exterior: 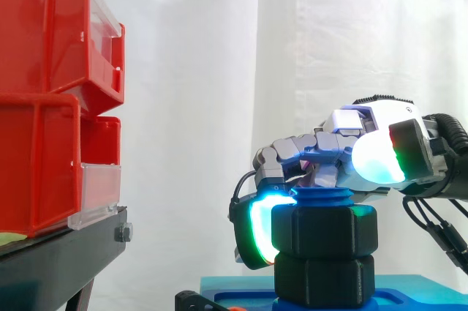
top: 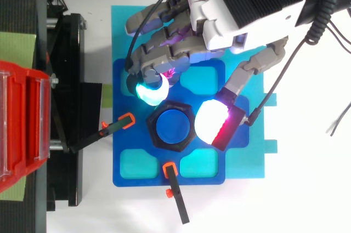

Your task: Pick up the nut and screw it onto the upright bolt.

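Note:
The black hex nut (exterior: 324, 230) sits on the upright blue bolt (top: 172, 126), whose top (exterior: 322, 197) just shows above it. A second black hex piece (exterior: 324, 278) lies under the nut at the bolt's foot. My hand (top: 241, 8) reaches in from the right above the blue base. Its fingers curl round the nut. A green-cyan fingertip (exterior: 256, 234) lies against the nut's left side. The white-glowing thumb pad (top: 213, 123) is at its right side and stands a little higher in the side view.
The blue base plate (top: 241, 151) has several lighter pockets and two black clamps with orange tips (top: 126, 120). Red bins (exterior: 44, 99) stand stacked on the black stand (exterior: 58, 252) to the left. A white curtain hangs behind.

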Controlling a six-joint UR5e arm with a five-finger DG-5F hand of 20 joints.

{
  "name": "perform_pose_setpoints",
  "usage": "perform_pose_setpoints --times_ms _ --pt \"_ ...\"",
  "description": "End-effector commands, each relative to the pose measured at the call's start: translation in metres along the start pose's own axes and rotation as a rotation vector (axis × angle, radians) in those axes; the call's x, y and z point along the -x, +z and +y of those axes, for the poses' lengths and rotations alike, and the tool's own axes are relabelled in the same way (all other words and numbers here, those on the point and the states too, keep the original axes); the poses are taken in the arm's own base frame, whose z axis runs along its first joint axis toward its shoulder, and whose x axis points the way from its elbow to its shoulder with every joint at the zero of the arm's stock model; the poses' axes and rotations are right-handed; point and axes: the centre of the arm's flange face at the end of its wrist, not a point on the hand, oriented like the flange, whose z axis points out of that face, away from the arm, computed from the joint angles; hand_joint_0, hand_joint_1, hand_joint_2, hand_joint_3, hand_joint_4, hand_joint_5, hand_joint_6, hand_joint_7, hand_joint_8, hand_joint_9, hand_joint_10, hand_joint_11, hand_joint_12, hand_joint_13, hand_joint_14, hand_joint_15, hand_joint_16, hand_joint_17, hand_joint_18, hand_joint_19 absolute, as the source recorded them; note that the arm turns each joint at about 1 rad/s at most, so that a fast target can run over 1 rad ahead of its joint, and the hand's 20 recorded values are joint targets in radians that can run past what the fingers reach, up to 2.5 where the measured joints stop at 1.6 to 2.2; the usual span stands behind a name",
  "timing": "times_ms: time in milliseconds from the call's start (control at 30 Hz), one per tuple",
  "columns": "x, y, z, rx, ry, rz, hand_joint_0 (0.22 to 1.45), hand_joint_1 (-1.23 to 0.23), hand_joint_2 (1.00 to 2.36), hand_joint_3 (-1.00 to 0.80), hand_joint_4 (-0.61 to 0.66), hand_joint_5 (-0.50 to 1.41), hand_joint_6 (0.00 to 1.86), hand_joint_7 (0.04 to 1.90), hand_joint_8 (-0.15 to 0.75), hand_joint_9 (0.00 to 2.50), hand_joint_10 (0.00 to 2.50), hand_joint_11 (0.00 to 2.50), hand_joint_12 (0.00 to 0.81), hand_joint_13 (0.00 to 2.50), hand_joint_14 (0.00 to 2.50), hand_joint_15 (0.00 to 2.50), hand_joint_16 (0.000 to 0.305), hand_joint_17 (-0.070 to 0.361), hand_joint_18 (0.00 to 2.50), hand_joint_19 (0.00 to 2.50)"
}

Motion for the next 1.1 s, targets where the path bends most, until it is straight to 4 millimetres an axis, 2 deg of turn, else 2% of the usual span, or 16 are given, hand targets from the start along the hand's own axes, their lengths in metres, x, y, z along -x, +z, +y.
perform_pose_setpoints --times_ms 0,233,533,967,1067 --pt "0.0007 0.0 0.0003 0.002 -0.001 -0.001 0.5 -0.25 1.0 -0.5 0.12 0.02 0.5 1.33 0.227 1.08 0.0 0.0 0.187 0.67 0.0 0.0 0.015 0.034 0.31 0.0" --pt "0.0 0.0006 0.0011 0.003 0.0 0.001 0.49 -0.26 1.0 -0.5 0.21 -0.03 0.5 1.19 0.223 0.97 0.0 0.0 0.21 0.59 0.0 0.0 0.018 0.041 0.23 0.0" --pt "0.001 0.0022 0.0018 0.005 -0.004 -0.005 0.49 -0.27 1.0 -0.5 0.23 -0.05 0.5 1.12 0.228 0.94 0.0 0.0 0.217 0.57 0.0 0.0 0.02 0.044 0.21 0.0" --pt "0.0007 0.0 0.0002 0.001 -0.001 -0.001 0.47 -0.25 1.0 -0.5 0.25 -0.11 0.5 1.04 0.233 0.74 0.0 0.0 0.261 0.43 0.0 0.0 0.027 0.06 0.08 0.0" --pt "0.0038 0.0005 0.0001 0.003 -0.004 -0.005 0.47 -0.26 1.0 -0.5 0.24 -0.13 0.5 0.96 0.231 0.71 0.0 0.0 0.265 0.42 0.0 0.0 0.027 0.06 0.07 0.0"
